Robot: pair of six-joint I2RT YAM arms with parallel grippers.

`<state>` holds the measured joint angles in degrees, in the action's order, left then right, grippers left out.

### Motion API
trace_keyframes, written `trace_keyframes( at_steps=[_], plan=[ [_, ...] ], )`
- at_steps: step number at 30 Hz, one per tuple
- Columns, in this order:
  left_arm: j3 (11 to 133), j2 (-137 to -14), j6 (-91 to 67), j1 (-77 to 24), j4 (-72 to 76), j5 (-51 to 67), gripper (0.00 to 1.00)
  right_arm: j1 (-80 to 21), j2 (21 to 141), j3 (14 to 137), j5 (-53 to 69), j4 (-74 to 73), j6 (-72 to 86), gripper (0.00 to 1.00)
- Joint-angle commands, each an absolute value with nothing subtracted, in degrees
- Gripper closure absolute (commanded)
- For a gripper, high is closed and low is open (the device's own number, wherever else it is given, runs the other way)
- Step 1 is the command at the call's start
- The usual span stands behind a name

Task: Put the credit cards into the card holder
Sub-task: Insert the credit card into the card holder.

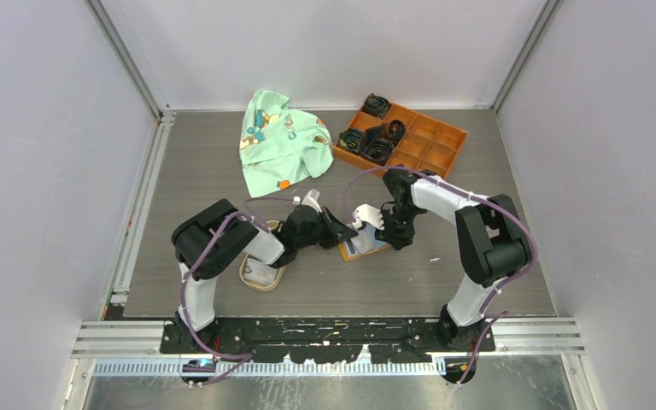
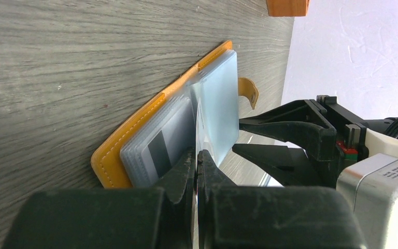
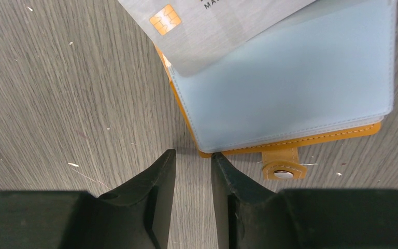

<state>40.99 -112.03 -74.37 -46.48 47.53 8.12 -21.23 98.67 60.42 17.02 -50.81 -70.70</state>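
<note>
The orange card holder (image 1: pixel 365 248) lies open on the table, its pale grey-blue slots (image 3: pixel 290 88) facing up and its snap tab (image 3: pixel 282 168) sticking out. My left gripper (image 2: pixel 197 155) is shut on a grey credit card (image 3: pixel 202 31) with a gold chip. The card's far end lies over the holder's slots near the fold. In the left wrist view the card shows edge-on (image 2: pixel 196 122). My right gripper (image 3: pixel 193 155) is open a little and empty, with its tips on the table at the holder's corner. A striped card (image 2: pixel 158 150) sits in a slot.
A tan oval dish (image 1: pixel 248 275) holding more cards (image 1: pixel 262 272) sits by the left arm. An orange compartmented tray (image 1: pixel 431 145) with dark rolled items stands at the back right. A green printed cloth (image 1: pixel 278 141) lies at the back centre.
</note>
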Motion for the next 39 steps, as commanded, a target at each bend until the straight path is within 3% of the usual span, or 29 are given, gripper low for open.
trace_keyframes(
  at_steps=[1,39],
  plan=[
    [42.18,-113.90,-72.41,-46.29,47.72,9.02,1.00,-22.24,99.93,60.91,20.35,-50.80,-70.36,0.63],
    [46.06,-118.73,-77.08,-44.13,44.90,15.90,1.00,-22.48,99.06,61.46,20.85,-50.64,-69.08,0.63]
  ],
)
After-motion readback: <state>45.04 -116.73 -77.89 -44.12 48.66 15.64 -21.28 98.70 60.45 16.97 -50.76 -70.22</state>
